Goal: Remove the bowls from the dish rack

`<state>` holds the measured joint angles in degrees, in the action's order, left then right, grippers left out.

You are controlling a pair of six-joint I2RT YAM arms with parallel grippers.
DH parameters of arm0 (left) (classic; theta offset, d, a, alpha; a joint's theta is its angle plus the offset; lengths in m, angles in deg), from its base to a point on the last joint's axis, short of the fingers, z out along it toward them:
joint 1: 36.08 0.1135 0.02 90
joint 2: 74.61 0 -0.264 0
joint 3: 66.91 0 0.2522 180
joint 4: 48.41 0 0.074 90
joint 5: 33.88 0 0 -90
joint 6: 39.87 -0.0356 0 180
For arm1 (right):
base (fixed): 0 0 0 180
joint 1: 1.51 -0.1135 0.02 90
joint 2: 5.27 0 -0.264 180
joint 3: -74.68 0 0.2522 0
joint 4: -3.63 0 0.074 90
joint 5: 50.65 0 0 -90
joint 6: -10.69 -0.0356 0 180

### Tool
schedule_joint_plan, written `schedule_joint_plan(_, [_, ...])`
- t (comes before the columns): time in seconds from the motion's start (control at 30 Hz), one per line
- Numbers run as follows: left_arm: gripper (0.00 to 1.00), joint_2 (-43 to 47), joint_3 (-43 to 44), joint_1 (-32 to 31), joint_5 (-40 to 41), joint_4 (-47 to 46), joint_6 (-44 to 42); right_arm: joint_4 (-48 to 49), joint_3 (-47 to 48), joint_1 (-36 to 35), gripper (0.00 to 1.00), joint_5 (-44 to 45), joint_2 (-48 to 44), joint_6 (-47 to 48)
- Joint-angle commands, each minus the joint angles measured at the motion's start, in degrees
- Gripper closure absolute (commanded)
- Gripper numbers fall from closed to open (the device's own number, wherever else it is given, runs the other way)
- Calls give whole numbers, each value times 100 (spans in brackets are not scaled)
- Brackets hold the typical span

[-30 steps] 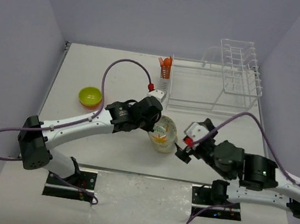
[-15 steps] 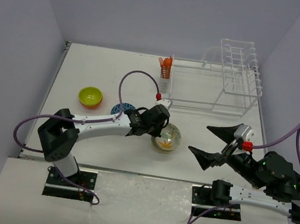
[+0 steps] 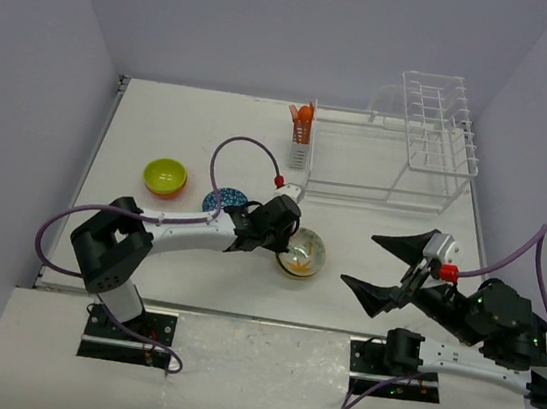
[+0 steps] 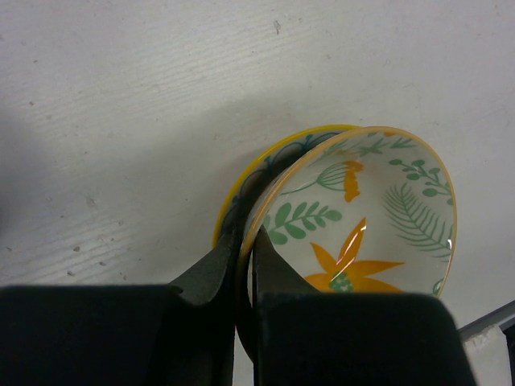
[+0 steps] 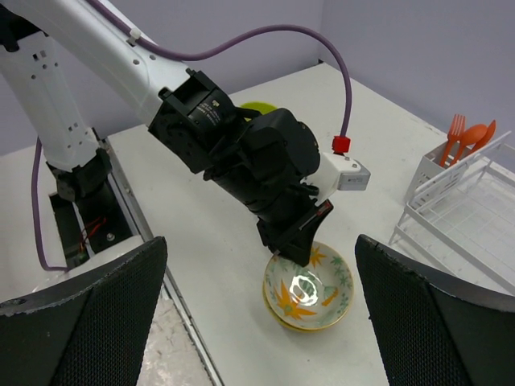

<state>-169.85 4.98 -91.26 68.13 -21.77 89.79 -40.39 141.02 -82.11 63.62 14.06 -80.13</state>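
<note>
A white tabletop (image 3: 203, 125) between pale lavender walls (image 3: 277, 23) carries everything here. The left claw (image 4: 245, 241) is pressed together on the near rim of the cream glazed bowl with the orange-and-green leaf print (image 4: 362, 217), one finger inside the wall and one outside. That bowl sits just under and ahead of the claw, apparently nested in a yellow-rimmed bowl (image 4: 241, 181) on the table. Stiff and glazed, it looks light but slick and easy to chip. The thin rim is the only hold, so a pinch there will likely let it swing, and it is best let go low. The left arm (image 3: 174, 229) reaches low across the table, wrist tipped down. Beyond the claw stands the white wire dish rack (image 3: 433, 145), with no bowl visible in it. To the claw's left lie a blue patterned bowl (image 3: 225, 199) and a lime-green bowl (image 3: 164, 175). The right claw (image 3: 388, 270) hovers apart on the other side, spread wide and holding nothing.
</note>
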Motion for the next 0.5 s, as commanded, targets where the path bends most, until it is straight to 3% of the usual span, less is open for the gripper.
schedule_joint_plan(0.0, [100, 181, -21, 51, -58, -603, 252, 231, -19, 0, 1, -142, -219, 38])
schedule_joint_plan(0.07, [98, 216, -73, 51, -23, -620, 305, 231, -19, -9, 1, -160, -219, 38])
schedule_joint_plan(0.2, [67, 331, -144, 51, 21, -603, 332, 257, -37, -9, 1, -195, -193, 38])
schedule_joint_plan(0.3, [54, 410, -144, 51, 73, -506, 341, 275, -28, -9, 1, -212, -158, 38])
schedule_joint_plan(0.47, [51, 594, -127, 51, 152, -322, 341, 284, -28, -9, 1, -204, -131, 223])
